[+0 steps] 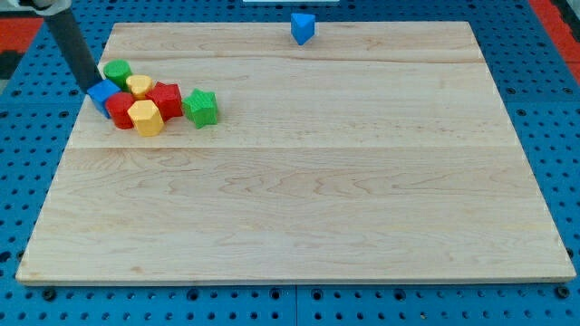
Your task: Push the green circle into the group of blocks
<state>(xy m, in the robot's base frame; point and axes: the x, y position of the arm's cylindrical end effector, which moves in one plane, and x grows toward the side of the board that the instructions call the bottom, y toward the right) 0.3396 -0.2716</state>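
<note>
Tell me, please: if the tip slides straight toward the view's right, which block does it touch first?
Probably the blue block: my tip looks already against its left side, with the green circle just above that line.

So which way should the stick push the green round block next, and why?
Probably a short push toward the view's right and bottom. My tip sits just left of the green circle, which already touches the small yellow block at the group's upper-left edge.

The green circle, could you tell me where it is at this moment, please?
The green circle sits near the board's upper left in the camera view, touching the yellow block and the blue block, with my tip just to its left.
</note>
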